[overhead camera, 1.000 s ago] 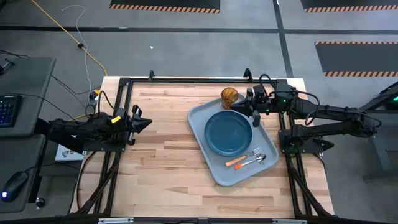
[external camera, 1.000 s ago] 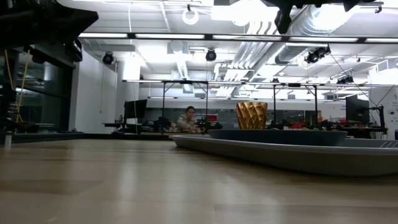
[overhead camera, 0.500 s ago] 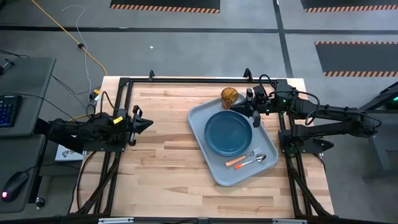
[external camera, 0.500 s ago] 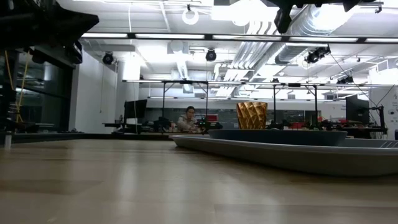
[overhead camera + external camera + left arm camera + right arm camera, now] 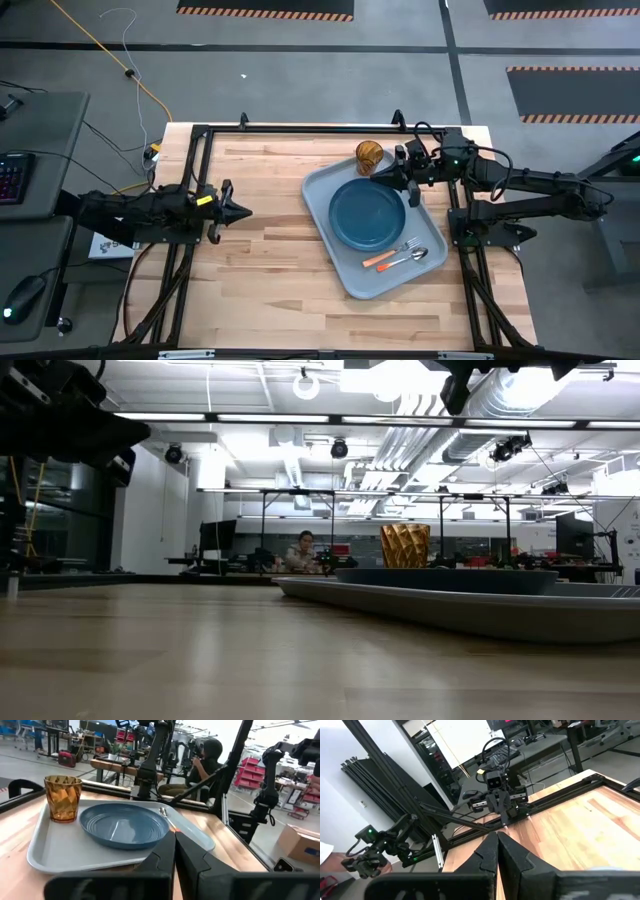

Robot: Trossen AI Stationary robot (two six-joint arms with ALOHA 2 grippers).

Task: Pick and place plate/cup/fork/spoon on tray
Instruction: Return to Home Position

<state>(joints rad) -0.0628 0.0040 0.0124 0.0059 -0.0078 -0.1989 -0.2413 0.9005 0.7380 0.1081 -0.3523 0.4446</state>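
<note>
The pale grey-blue tray (image 5: pixel 345 262) lies at the table's right, and it also shows in the left wrist view (image 5: pixel 60 851). The teal plate (image 5: pixel 368 215) rests flat on its middle. The brown cup (image 5: pixel 369 155) stands upright at the tray's far corner (image 5: pixel 62 798). The orange-handled fork (image 5: pixel 388 256) and the spoon (image 5: pixel 412 257) lie side by side on the tray's near end. My left gripper (image 5: pixel 245 211) is shut and empty at the table's left, pointing at the tray. My right gripper (image 5: pixel 378 172) is shut and empty, held above the tray's far end beside the cup.
A black metal frame (image 5: pixel 300 129) runs along the table's far edge and both sides. Bare wood (image 5: pixel 270 270) stretches between my left gripper and the tray. In the room beyond the table a person (image 5: pixel 202 762) sits among desks and racks.
My left gripper has gone a little toward the table's right and near edges, closer to the tray. The tray and the things on it have stayed where they were.
</note>
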